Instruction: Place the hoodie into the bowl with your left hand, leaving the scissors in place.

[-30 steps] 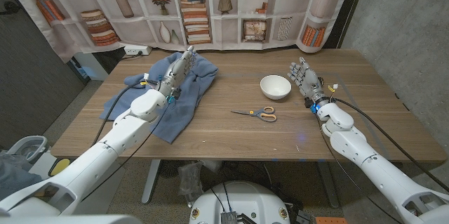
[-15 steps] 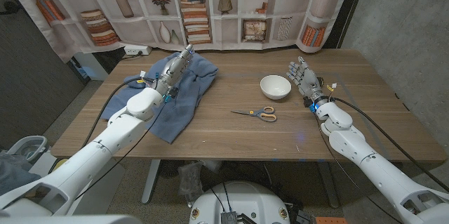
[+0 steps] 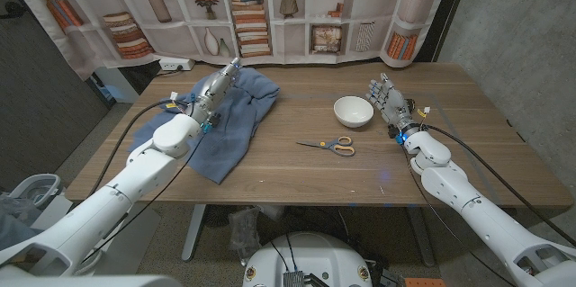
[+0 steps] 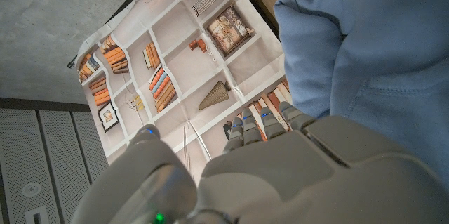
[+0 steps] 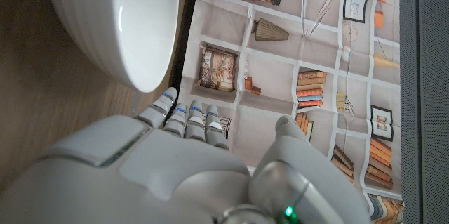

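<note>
**Left Hand Over the Hoodie: Grasp Not Yet Made**

The work surface is a brown wooden table [image 3: 297, 174] set before a printed bookshelf backdrop [image 3: 270, 8], with a grey wall to one side.

**Positions.** The blue fabric hoodie [image 3: 236, 121] lies crumpled and spread out at about 10 o'clock from the table's centre. The round white ceramic bowl [image 3: 353, 111] stands at about 1 o'clock, well apart from the hoodie. The orange-handled scissors [image 3: 329, 146] lie flat near the centre, between the two and slightly nearer the robot.

**Hand state.** The left hand [image 3: 216, 89] is extended over the hoodie's far edge, fingers stretched out and close together; nothing is gripped. The left wrist view shows cloth just beside the fingers, but whether they touch it cannot be determined. The right hand [image 3: 389, 100] stands just beside the bowl, fingers spread and empty.

**Procedure for the current step.**
1. Lower the left hand onto a thick fold and gather several layers, since a single layer would probably leave trailing cloth.
2. Lift high enough that hanging fabric clears the scissors during transfer.
3. Expect overhang: the hoodie looks much larger than the bowl.

**Appearance of the item.** The hoodie is soft, limp and creased, with one corner reaching toward the table's near edge.
</note>
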